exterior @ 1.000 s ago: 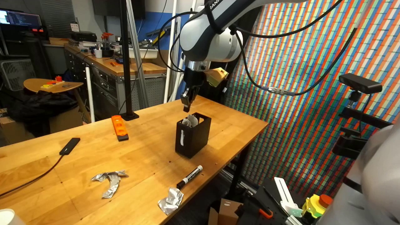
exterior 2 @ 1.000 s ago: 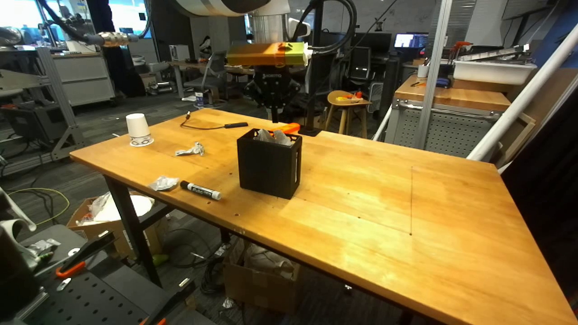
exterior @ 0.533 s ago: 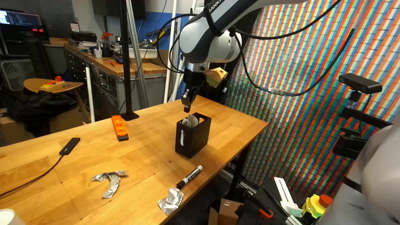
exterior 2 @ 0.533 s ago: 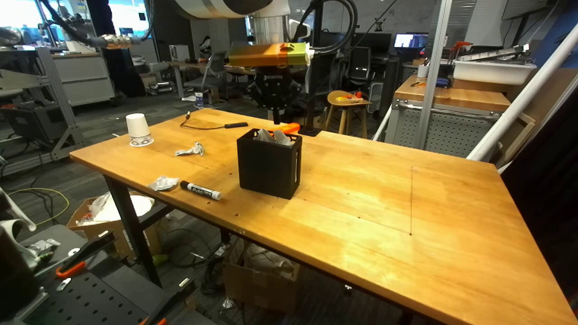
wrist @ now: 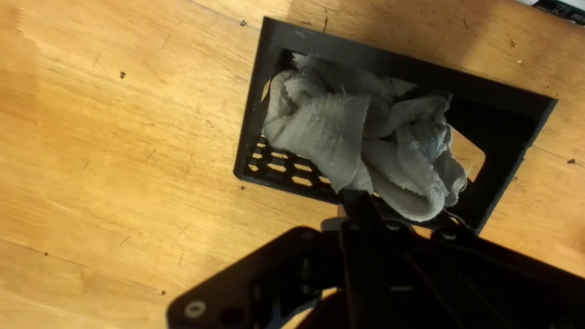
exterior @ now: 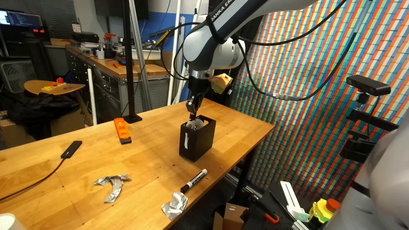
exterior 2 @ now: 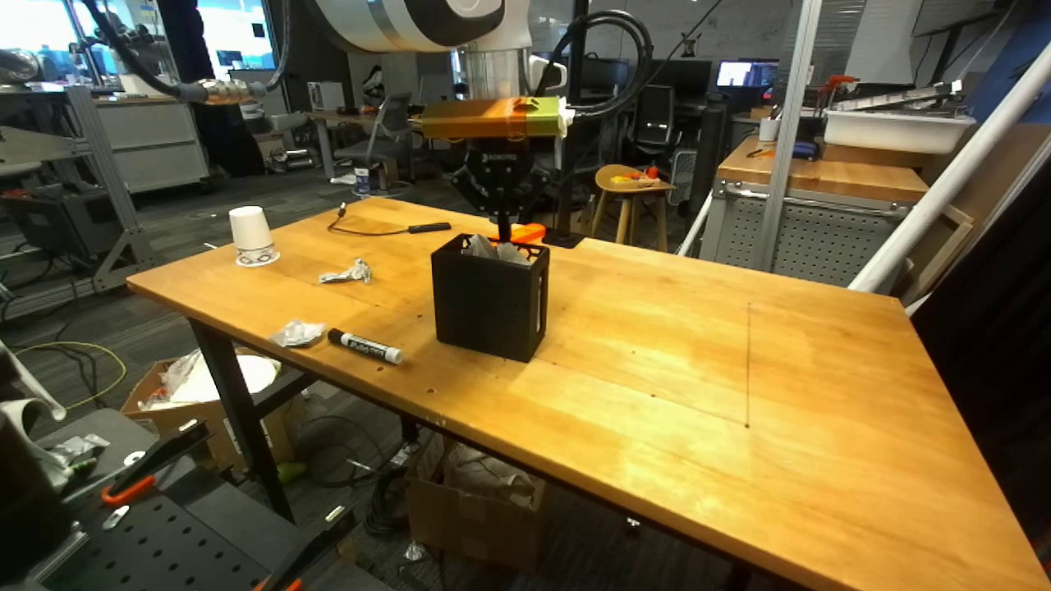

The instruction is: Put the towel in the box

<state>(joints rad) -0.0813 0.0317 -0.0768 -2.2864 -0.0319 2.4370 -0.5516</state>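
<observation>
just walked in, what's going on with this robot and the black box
A robot arm is on a job of putting a towel in the black box. The towel lies bunched inside it. The hand is shut and down at the box's opening, right by a fold of the towel; whether it touches isn't clear. Perhaps it means to press the towel down.

We see the pincer (exterior 2: 504,233), jaws together, pointing down at the top of the black box (exterior 2: 484,302), the light-gray towel (exterior 2: 512,254) inside it. On the desk (exterior 2: 657,328) we spot a marker pen (exterior 2: 365,347) near the box and an upside-down paper cup (exterior 2: 250,234).
</observation>
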